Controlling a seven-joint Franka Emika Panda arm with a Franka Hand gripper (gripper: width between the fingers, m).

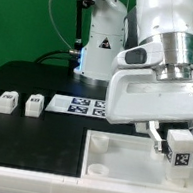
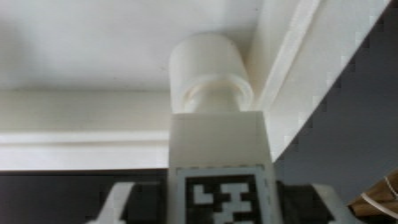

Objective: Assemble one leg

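The leg (image 1: 181,150) is clamped between the fingers of the hand (image 1: 179,140), with a tagged face turned to the exterior camera. It is held above the exterior view's right part of the white panel (image 1: 124,166). In the wrist view a rounded white form is seen beyond the leg's (image 2: 217,140) end, beside the panel's wall; contact cannot be judged. On the black table (image 1: 47,77), a loose leg (image 1: 6,99) and a second loose leg (image 1: 33,103) are set near the marker board (image 1: 83,106).
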